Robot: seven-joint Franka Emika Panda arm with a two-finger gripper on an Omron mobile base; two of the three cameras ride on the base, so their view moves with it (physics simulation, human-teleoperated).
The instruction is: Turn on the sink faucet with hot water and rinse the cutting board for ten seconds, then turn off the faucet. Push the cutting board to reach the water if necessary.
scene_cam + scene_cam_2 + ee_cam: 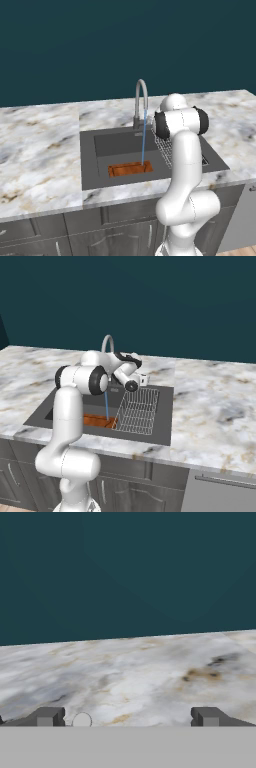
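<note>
The gripper (127,717) is seen in the hand view with its two dark fingertips (48,716) set wide apart, nothing held between them, and marbled stone countertop (150,672) and a dark teal wall (125,572) lying beyond. In the right base view the gripper (144,377) is found at the end of the arm's forearm, above the back edge of the sink (165,411) and just to the right of the sink faucet (107,345), pointing outward over the counter; whether it touches the faucet cannot be told. A wire dish rack (137,411) is seated in the right part of the basin, below the gripper. In the left base view the sink faucet (140,102) is shown rising from a small dark base at the rear rim of the sink (89,165), its arched spout curving forward over the basin. The water (144,137) is seen falling from the spout as a thin straight light-blue stream, and it is met at its foot by the cutting board (130,169). The cutting board is laid flat on the basin floor toward the front, with the stream landing near its right end. In the right base view the water (106,406) and part of the cutting board (95,420) are glimpsed between the arm and the dish rack. The countertop (35,150) is spread to both sides of the sink, and dark cabinet fronts (75,235) are set beneath it.
</note>
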